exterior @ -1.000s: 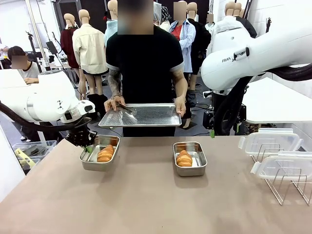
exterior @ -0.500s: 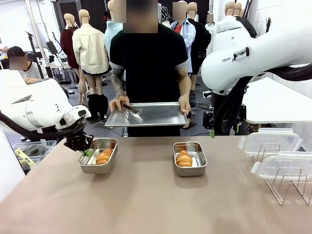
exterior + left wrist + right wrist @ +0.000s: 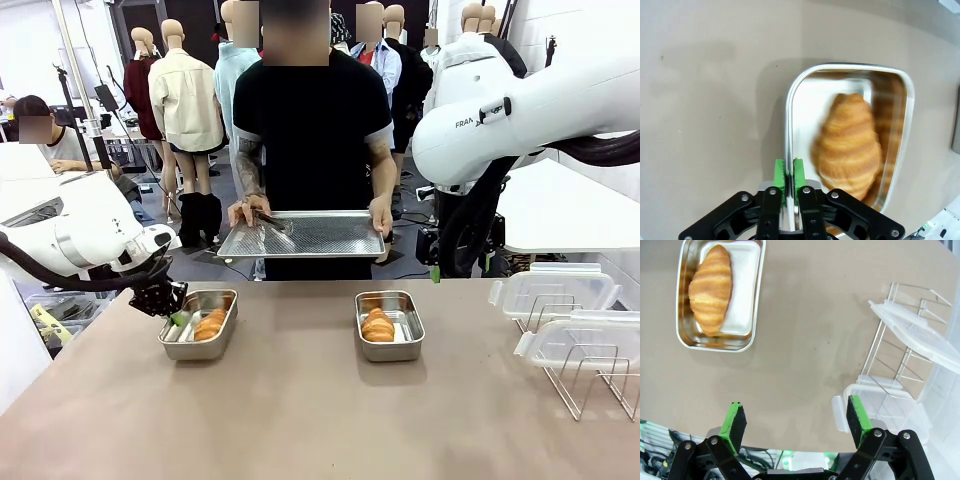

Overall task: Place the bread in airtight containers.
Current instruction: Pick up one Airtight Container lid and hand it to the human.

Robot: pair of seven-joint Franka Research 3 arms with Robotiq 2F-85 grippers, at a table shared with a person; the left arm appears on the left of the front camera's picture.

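Two steel airtight containers stand on the brown table, each with one golden croissant of the bread inside. My left gripper (image 3: 175,315) is shut on the near-left wall of the left container (image 3: 192,352), which holds a croissant (image 3: 210,323). In the left wrist view the green pads of the left gripper (image 3: 788,172) pinch the container's rim (image 3: 788,110) beside the croissant (image 3: 850,145). The right container (image 3: 390,355) holds the other croissant (image 3: 377,325). My right gripper (image 3: 797,422) hangs open high above the table, with that container (image 3: 715,346) and croissant (image 3: 710,290) far below it.
A person across the table holds a flat steel tray (image 3: 300,235) with tongs (image 3: 265,222) on it. At the right, two clear plastic lids (image 3: 555,290) (image 3: 585,340) rest on a wire rack (image 3: 590,385); in the right wrist view the lid (image 3: 912,330) lies over the rack (image 3: 890,365).
My left gripper has pulled the left container a little to the left along the table. The person has shifted the tray slightly to the right. The right arm has not moved.
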